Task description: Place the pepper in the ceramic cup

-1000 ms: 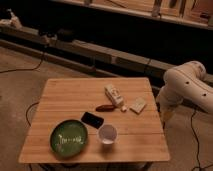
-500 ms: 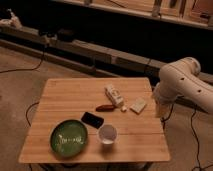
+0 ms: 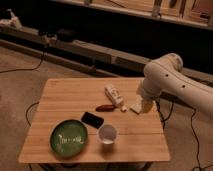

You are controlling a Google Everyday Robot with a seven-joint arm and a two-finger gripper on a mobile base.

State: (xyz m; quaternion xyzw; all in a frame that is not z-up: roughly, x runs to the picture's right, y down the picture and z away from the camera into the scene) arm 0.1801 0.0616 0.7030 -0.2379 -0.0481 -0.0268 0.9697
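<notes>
- At the right edge of the desk [image 3: 60, 95], the hand [image 3: 145, 105] hangs low under the white arm [image 3: 172, 80]; I cannot tell whether it is spread or pressed together.
- Mid-frame, the pepper [image 3: 105, 107] lies on the wood, apart from the hand.
- Lower centre, the ceramic cup [image 3: 107, 134] stands upright beside the green plate [image 3: 68, 137].
</notes>
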